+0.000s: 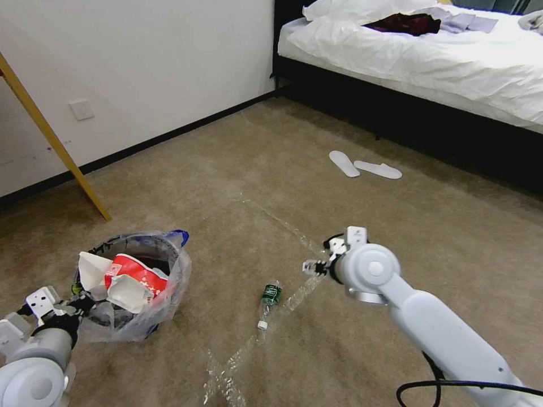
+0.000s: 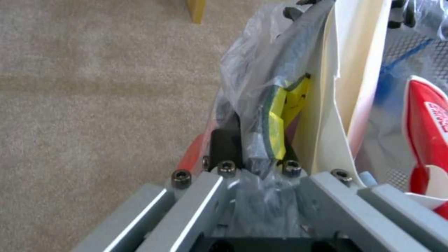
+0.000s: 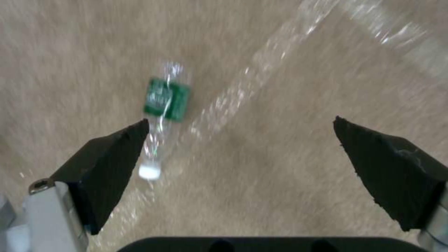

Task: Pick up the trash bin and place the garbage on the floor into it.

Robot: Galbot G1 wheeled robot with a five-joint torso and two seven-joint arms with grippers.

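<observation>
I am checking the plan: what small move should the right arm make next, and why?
Probably shift the open right gripper sideways over the bottle, then lower it. The bottle lies on the carpet beside one finger, not between both. The left gripper holds the bin by its rim.

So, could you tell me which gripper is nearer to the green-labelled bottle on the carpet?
The right gripper: it hovers open just beside the bottle. The left gripper is farther off, clamped on the trash bin rim.
</observation>
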